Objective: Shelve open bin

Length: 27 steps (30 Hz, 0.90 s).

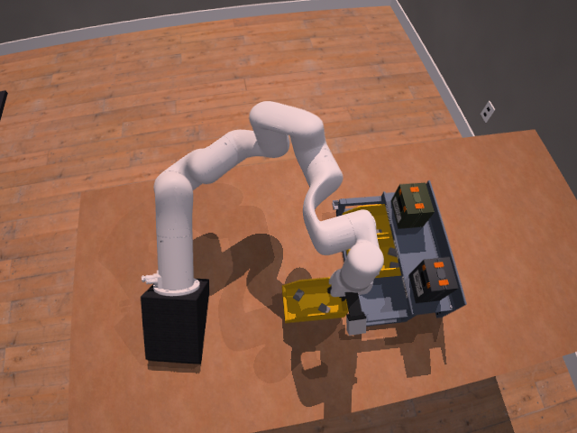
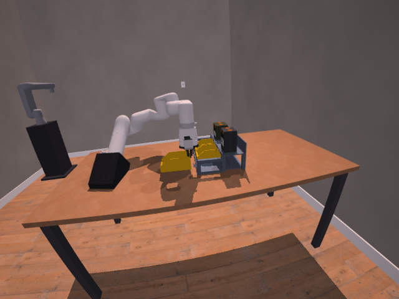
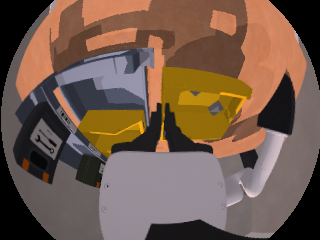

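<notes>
The pincer (image 3: 163,122) is closed on the yellow bin's (image 3: 200,114) wall.

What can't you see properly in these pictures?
Hand: top view, the arm's wrist hides it; exterior view, too small.
Shelf bins: top view, the arm covers most.
Yellow bin: wrist view, the hand hides its near wall.
Dark boxes: markings too small.

white seven-joint arm (image 1: 173,224) rising upright from its base, elbow folded high, forearm doubling back and down, wrist (image 1: 361,270) pointing straight down, gripper (image 3: 163,127) fingers pressed nearly together, gripping a thin wall edge
</notes>
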Tool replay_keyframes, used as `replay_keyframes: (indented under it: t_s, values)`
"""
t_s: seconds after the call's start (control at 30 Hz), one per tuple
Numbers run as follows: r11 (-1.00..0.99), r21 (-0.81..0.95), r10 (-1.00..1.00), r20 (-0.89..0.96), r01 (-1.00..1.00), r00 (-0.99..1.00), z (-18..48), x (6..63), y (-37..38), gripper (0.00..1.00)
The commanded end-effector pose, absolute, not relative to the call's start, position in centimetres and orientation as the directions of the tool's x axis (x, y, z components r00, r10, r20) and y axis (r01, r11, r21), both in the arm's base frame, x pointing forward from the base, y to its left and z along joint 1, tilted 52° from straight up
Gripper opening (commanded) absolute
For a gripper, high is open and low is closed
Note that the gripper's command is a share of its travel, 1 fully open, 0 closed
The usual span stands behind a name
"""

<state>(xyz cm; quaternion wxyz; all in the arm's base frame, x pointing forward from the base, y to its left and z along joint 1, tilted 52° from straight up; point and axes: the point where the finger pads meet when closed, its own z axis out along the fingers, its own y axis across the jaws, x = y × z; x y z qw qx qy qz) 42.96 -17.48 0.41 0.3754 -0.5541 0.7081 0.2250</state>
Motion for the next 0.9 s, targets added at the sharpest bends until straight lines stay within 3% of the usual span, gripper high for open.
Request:
replay_keyframes:
  t_s: [0.0, 0.87]
  values:
    - [0.288, -0.100, -0.618, -0.779, -0.953, -0.105, 0.5, 42.9, -17.7, 0.00]
    - [0.288, -0.100, -0.618, -0.779, -0.953, -0.105, 0.7, 44.8, -18.3, 0.00]
